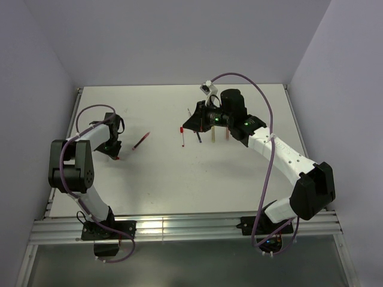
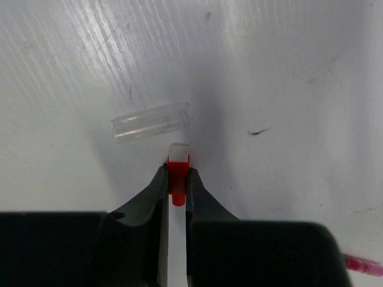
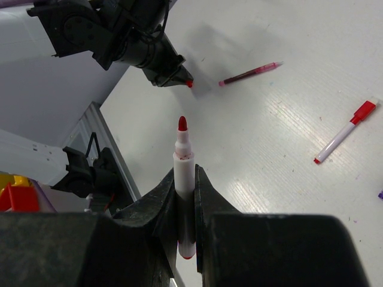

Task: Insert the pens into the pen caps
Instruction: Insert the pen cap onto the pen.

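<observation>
Left gripper (image 2: 178,169) was clenched on a red cap (image 2: 178,178), down close to the tabletop (image 1: 167,179) near its left edge; whether the cap touched the surface, we could not tell. Right gripper (image 3: 184,176) was clamped on a white-barrelled pen (image 3: 183,160) with its red nib (image 3: 182,124) bare and leading, held toward the middle of the far edge. We judged the step in hand to be mating nib to cap. To do it well:
- lift the cap off the surface
- bring both axes into one line
- push straight and slowly

A skewed entry would likely twist the cap in its grip. A clear cap (image 2: 149,121) lay just beside the red one, apart from it, and a dark red pen (image 3: 250,73) lay near.
</observation>
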Motion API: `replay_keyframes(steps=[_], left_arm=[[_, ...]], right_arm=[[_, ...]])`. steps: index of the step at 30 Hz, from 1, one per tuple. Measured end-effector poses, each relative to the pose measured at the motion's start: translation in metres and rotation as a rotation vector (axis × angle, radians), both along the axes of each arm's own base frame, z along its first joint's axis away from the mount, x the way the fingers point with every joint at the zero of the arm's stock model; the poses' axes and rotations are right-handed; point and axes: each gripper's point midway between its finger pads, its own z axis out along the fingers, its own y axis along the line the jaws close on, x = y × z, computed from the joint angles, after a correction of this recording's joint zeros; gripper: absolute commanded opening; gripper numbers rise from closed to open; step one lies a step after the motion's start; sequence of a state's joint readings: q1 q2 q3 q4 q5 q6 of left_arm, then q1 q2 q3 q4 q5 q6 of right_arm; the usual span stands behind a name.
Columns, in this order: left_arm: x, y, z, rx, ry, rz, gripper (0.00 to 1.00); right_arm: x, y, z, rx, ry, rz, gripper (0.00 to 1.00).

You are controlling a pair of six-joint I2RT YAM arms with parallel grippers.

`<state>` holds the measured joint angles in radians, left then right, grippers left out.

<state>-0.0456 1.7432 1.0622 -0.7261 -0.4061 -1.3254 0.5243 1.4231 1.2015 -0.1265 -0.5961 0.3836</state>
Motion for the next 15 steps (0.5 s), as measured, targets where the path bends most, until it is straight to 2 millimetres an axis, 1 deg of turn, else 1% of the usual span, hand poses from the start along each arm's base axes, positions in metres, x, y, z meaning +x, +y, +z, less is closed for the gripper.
replay_keyframes(steps=[3, 9, 12, 15], left_arm=[[0.002, -0.006, 0.001, -0.011, -0.005, -0.018, 0.0], [0.005, -0.026, 0.008, -0.086, -0.027, -0.06, 0.0], [0.009, -0.033, 0.019, -0.115, -0.06, -0.083, 0.0], [0.017, -0.038, 0.037, -0.139, -0.113, -0.107, 0.0]], right_arm=[[0.0, 0.0, 0.0, -0.001, 0.0, 0.0, 0.0], [0.0, 0.0, 0.0, -0.003, -0.002, 0.001, 0.0], [0.0, 0.0, -0.001, -0.004, -0.003, 0.001, 0.0], [0.0, 0.0, -0.001, -0.004, -0.005, 0.002, 0.0]])
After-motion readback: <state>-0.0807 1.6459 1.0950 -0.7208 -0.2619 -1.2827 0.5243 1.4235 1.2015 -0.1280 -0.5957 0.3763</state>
